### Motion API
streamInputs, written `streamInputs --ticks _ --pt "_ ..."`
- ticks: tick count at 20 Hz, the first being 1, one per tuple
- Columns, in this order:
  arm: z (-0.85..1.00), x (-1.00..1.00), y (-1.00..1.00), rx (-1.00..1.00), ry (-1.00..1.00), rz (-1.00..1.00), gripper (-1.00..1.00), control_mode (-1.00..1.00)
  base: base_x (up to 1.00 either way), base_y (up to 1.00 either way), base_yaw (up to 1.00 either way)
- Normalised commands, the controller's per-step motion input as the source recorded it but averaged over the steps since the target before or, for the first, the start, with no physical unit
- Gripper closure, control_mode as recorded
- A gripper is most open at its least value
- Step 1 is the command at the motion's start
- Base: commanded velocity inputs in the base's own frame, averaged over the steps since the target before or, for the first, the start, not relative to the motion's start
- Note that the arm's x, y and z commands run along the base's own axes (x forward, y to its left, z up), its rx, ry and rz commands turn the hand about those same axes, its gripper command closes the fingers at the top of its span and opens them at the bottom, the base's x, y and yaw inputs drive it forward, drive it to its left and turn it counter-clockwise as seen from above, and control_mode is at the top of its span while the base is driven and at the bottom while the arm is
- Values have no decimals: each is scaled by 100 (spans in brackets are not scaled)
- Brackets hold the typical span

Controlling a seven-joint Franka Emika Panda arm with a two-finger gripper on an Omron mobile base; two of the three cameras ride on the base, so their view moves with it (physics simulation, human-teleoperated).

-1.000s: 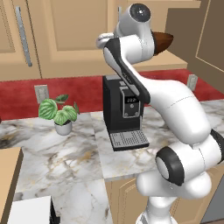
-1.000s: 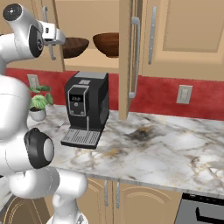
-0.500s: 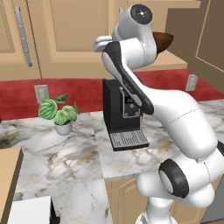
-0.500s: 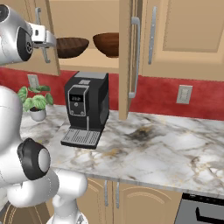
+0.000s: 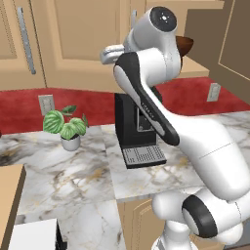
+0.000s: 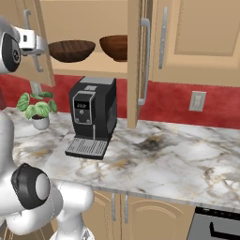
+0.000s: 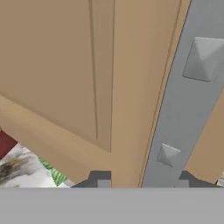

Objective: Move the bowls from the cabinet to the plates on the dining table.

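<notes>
Bowls, two, wood-grain: the dark brown bowl [image 6: 71, 50] and the reddish bowl [image 6: 114, 47] sit side by side, near each other but apart, on the shelf of the upper cabinet [image 6: 82, 14], both upright and untouched; in the left base view a sliver of reddish bowl shows past the arm's top joint. Cabinet: both doors stand swung out, the left door [image 6: 36, 51] angled toward the arm, the right door [image 6: 136, 61] edge-on with its silver handle [image 6: 144, 61]. Gripper [image 7: 141, 181]: at the left door, its two dark tips set either side of that door's grey bar handle [image 7: 183, 100] with gaps showing, so the jaws read as apart and not clamped on the bar; nothing is carried. Below the shelf: a black coffee machine [image 6: 93, 115] on the marble counter [image 6: 173, 154], a potted plant [image 6: 36, 108] to its left, red wall behind with a wall outlet [image 6: 197, 101]. Progress, judged: the opening of the cabinet is still under way, and the carrying has not begun; neither bowl has left the shelf. Left to do: finish opening the left door, free the hand from the door, reach the shelf, take one bowl, drive to the table and set it on a plate, then repeat for the second.
</notes>
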Motion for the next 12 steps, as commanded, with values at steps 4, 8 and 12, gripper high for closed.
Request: streamInputs --ticks 4,8,12 --pt "0 -77 49 0 -1 6 100 -100 0 0 0" --pt "0 -76 41 0 -1 7 100 -100 0 0 0" --pt "0 -73 39 0 0 7 100 -100 0 0 0"
